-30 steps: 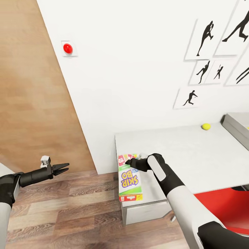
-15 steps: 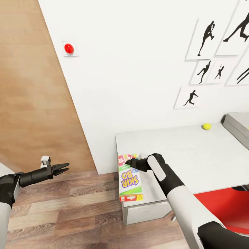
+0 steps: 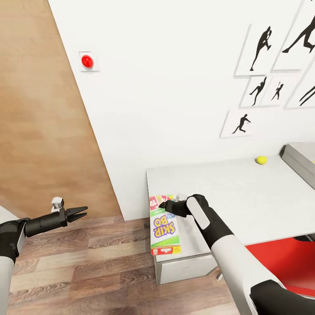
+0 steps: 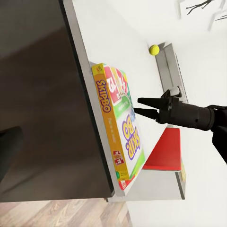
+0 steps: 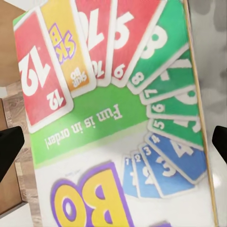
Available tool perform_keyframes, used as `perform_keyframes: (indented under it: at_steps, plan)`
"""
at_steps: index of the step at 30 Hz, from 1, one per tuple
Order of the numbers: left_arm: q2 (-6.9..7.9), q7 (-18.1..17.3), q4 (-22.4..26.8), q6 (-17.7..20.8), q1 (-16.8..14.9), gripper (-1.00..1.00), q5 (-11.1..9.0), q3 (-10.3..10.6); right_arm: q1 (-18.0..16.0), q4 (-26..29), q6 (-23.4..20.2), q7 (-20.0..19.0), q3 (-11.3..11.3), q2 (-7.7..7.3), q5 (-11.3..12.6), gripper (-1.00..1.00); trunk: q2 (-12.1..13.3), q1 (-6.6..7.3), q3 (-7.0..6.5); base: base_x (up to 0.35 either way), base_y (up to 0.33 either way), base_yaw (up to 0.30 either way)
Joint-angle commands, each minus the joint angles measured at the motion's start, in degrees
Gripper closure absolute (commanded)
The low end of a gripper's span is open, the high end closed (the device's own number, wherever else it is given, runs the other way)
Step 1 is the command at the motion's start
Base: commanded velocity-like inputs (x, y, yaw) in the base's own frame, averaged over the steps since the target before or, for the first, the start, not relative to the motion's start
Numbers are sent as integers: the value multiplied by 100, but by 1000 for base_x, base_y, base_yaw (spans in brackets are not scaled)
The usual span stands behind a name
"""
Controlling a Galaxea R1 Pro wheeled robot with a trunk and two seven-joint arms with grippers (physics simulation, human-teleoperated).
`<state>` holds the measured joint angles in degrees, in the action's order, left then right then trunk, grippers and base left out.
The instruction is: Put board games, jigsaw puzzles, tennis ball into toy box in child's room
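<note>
Only toy box [image 3: 302, 164] edge visible

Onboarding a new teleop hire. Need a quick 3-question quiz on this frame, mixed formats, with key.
1. True or false: the Skip-Bo game box lies flat at the table's left end.
2. Multiple choice: where is the tennis ball?
A. in the right gripper
B. on the table near the wall
C. on the floor
3. Fill in: the right gripper is over the game box with its jaws ____.

Key
1. True; the box's near end lies just inside the table's front edge.
2. B
3. open; in the left wrist view the right gripper's two fingers stand apart above the cover. The left gripper hangs over the floor, away from the table.
</note>
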<state>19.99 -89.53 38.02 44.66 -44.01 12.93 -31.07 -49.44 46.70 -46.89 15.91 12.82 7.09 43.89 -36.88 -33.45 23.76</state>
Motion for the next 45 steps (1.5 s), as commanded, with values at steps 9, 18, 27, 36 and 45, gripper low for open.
perform_keyframes:
  at_steps: [9,18,27,36,45]
  plan:
    - [-4,-47,4,60,-3,-100,60,-22,-4,1,-11,35,10,-6,62,-100,-7,-2,7,0,0,0]
    - [-4,-47,4,60,-3,-100,60,-22,-4,-3,-13,32,10,-2,69,-100,-7,-2,7,0,0,0]
    - [-4,-47,4,60,-3,-100,60,-22,-4,-3,-14,34,10,2,75,-100,-7,-2,7,0,15,0]
    - [-4,-47,4,60,-3,-100,60,-22,-4,-3,-22,35,10,2,78,-100,-7,-2,7,0,27,0]
    - [-4,-47,4,63,-3,-100,60,-22,-4,-10,-22,35,10,2,85,-100,-7,-2,7,0,16,0]
